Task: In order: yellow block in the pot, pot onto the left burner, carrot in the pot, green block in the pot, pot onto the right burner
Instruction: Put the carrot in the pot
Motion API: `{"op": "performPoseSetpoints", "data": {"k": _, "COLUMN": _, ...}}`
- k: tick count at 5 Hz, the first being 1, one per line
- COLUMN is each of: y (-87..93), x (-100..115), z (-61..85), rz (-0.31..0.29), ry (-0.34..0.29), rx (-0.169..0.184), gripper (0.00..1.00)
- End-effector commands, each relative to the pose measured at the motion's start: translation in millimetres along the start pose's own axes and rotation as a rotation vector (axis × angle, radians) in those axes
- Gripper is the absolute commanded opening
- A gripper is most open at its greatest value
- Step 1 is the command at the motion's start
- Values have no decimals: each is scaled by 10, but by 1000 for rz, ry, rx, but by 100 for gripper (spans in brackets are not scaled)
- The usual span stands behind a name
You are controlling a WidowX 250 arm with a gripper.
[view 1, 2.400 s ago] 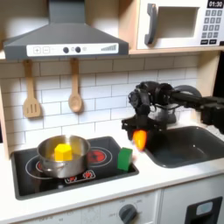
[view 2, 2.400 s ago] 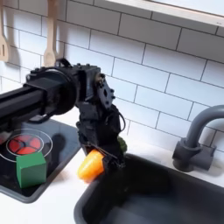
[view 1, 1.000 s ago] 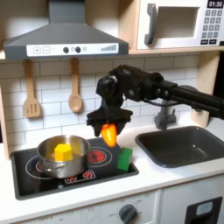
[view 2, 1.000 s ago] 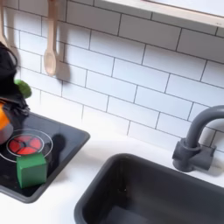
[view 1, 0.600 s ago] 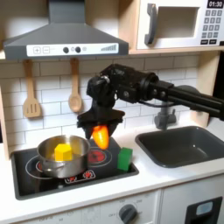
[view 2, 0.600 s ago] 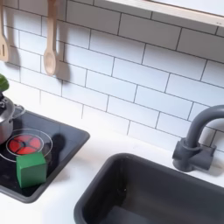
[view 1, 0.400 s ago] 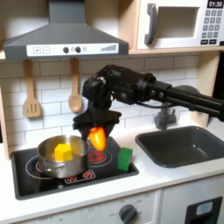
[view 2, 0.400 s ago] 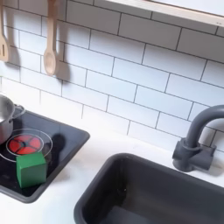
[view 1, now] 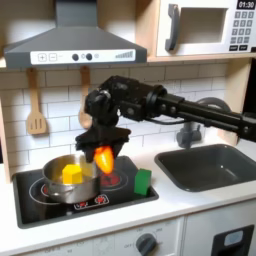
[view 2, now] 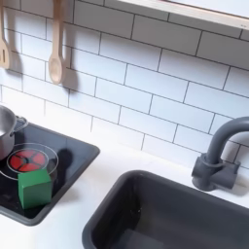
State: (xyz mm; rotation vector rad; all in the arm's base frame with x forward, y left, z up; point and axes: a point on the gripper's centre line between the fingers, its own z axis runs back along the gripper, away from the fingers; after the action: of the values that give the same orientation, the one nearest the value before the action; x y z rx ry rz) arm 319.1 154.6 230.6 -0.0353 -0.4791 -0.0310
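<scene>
Carrot (view 1: 103,155) clamped in my hand (view 1: 103,150), orange tip down, hanging above right rim of pot (view 1: 72,186). Pot on left burner (view 1: 45,188), yellow block (view 1: 71,173) inside. Green block (view 1: 143,181) upright at cooktop's right edge beside right burner (view 1: 112,179); sink (view 1: 210,166) further right on bench.

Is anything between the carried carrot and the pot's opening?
Nothing visible. In the first exterior view the pincer holds the carrot above the pot's right rim; the pot is open-topped, with the yellow block inside toward its middle.
</scene>
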Motion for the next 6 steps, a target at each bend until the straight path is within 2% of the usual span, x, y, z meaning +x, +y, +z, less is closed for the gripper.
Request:
{"op": "performPoseSetpoints", "data": {"k": 1, "y": 67, "x": 151, "z": -148, "rz": -11, "ry": 25, "rx": -21, "gripper": 0}}
{"op": "performPoseSetpoints", "data": {"k": 3, "y": 70, "x": 226, "z": -250, "rz": -16, "ry": 32, "rx": -38, "gripper": 0}}
{"op": "performPoseSetpoints", "data": {"k": 4, "y": 92, "x": 188, "z": -313, "rz": -5, "ry": 47, "rx": -47, "gripper": 0}}
{"op": "performPoseSetpoints", "data": {"k": 6, "y": 113, "x": 174, "z": -300, "rz": -4, "ry": 45, "rx": -44, "gripper": 0}}
